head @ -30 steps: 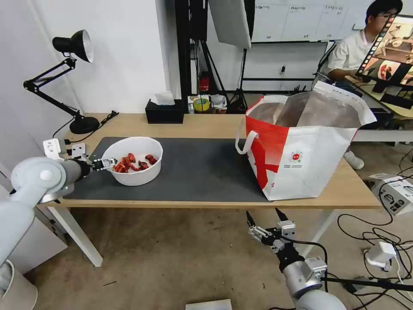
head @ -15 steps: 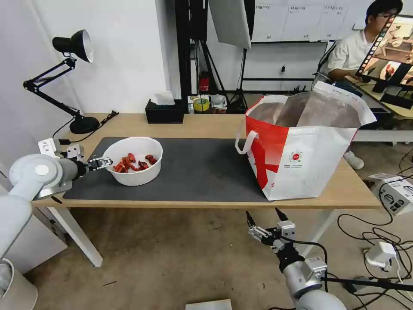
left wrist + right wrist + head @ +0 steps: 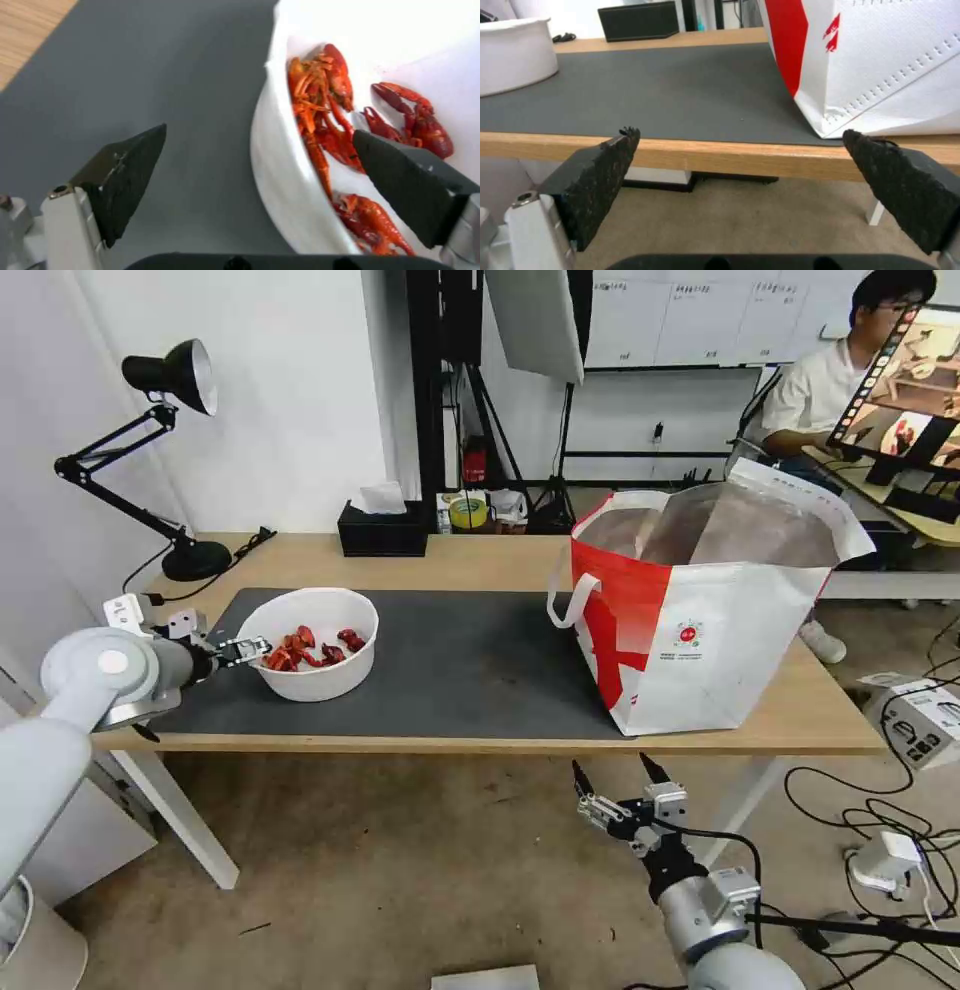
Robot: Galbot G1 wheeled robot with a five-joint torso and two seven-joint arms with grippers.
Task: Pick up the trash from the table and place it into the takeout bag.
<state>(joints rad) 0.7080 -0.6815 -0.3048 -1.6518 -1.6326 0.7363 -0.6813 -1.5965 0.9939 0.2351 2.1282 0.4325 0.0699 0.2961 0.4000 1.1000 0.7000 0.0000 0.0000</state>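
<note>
- Your left gripper (image 3: 252, 649) is spread wide, straddling the near rim of the white round bowl of red food scraps (image 3: 312, 642), gripping nothing.
- The bowl sits on the dark grey rectangular mat (image 3: 460, 670).
- Your right gripper (image 3: 612, 773) hangs open and empty below the table edge.

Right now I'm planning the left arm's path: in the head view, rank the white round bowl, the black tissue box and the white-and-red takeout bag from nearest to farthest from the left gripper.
1. White round bowl: the left gripper straddles its rim, on the mat's left part.
2. Black tissue box: at the table's back edge.
3. White-and-red takeout bag: at the table's right end.
</note>
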